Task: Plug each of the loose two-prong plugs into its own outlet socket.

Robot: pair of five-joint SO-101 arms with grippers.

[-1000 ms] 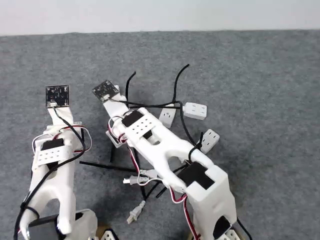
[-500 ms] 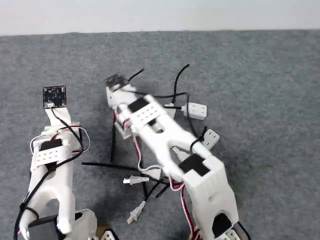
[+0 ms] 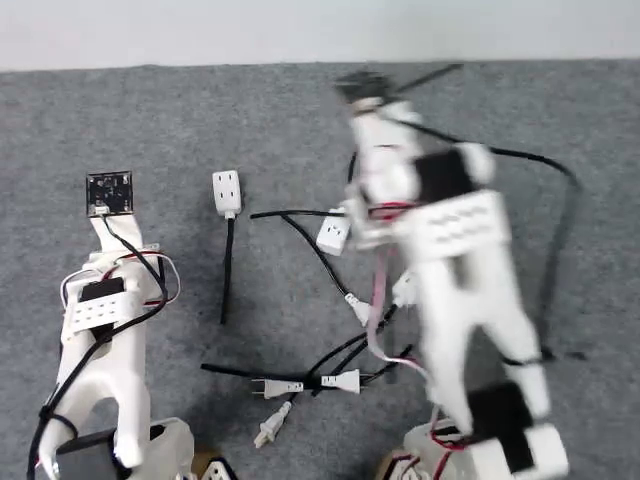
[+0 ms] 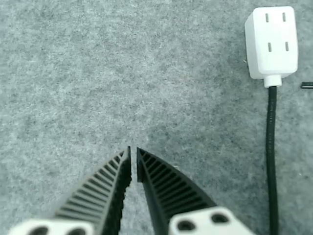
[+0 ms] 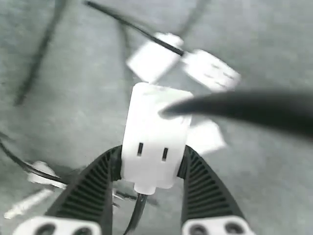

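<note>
left fingers point(image 4: 110, 188) closed, empty, lone socket point(image 4: 272, 41) nearby | right fingers point(image 5: 93, 191) gripping outlet block point(image 5: 155, 139) | loose plugs point(image 3: 345, 381) amid tangled cords point(image 3: 318, 258)

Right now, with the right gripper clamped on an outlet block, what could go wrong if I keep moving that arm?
The black cable crosses the outlet block held in the right gripper and arcs beside that arm, so it may snag. The cords on the carpet cross one another by the loose plugs, so a pull could drag them out of place.
</note>
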